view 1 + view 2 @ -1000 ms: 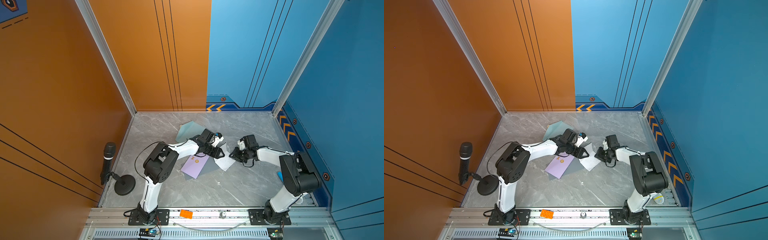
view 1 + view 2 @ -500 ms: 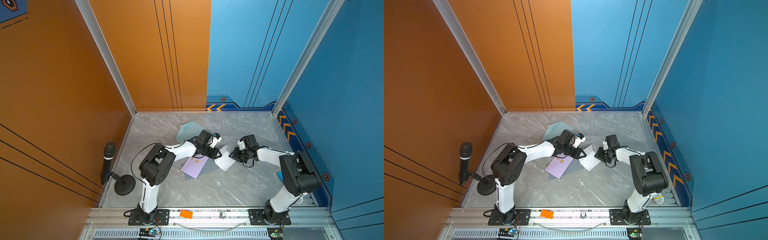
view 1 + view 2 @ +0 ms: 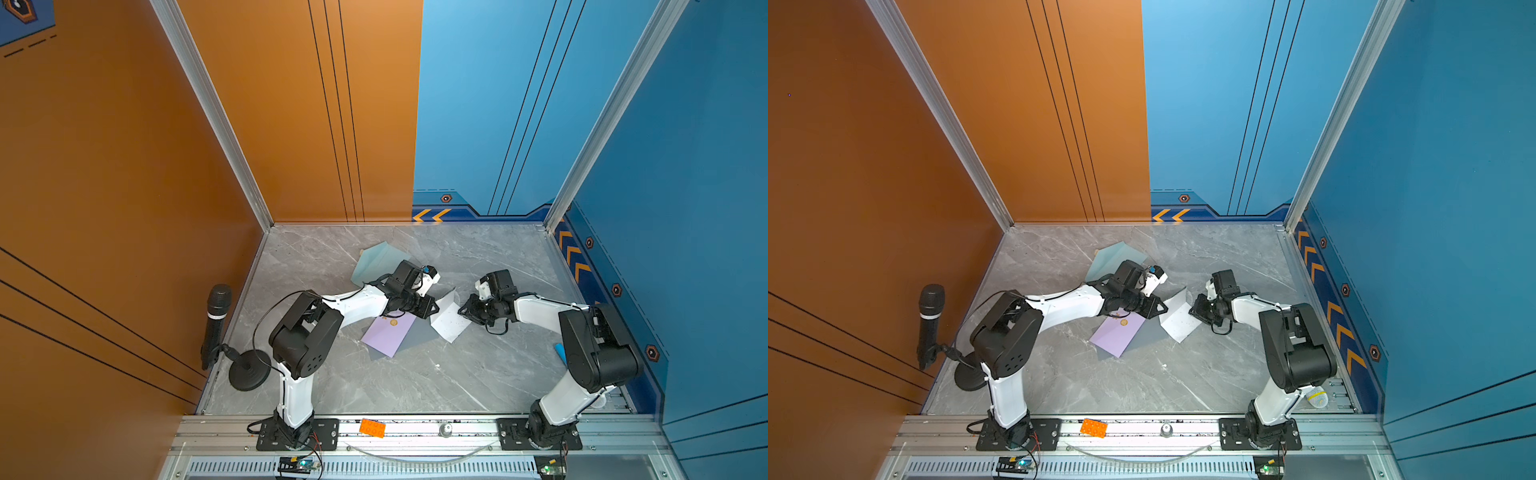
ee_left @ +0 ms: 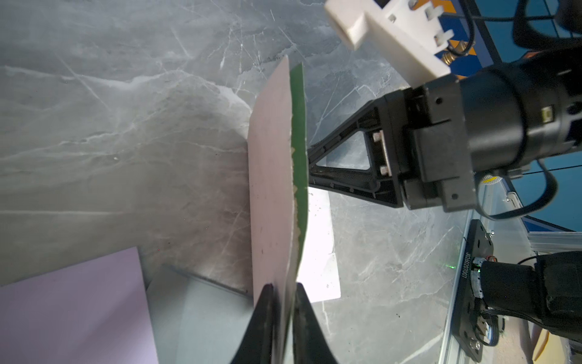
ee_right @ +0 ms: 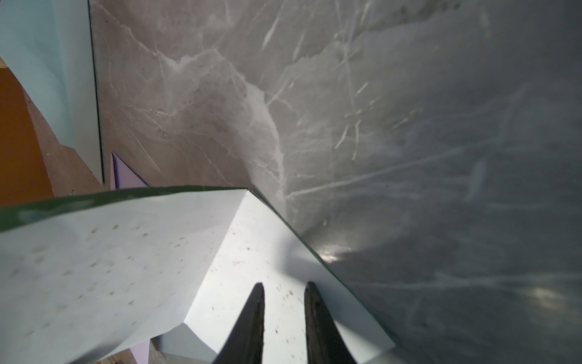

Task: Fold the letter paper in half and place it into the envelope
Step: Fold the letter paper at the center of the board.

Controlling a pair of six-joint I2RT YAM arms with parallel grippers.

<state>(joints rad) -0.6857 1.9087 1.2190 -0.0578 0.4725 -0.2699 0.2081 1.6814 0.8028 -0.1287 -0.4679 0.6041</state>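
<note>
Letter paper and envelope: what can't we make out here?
- Right tool: left wrist view, tips hidden behind the raised paper; pinching or only pressing, unclear.
- Envelope: both top views, far end covered by left tool; open or sealed unknown.
- Specks on the paper: too small in top views, blurred in right wrist view.

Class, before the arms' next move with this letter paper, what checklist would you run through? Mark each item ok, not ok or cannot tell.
1. Left gripper clamped on the letter paper at its raised edge: ok.
2. Right gripper over the flat half: ok.
3. Flat half pressed down: cannot tell.
4. Fold finished: not ok, one half stands up.
5. Envelope clear of the paper: ok.
6. Envelope mouth open: cannot tell.
</note>
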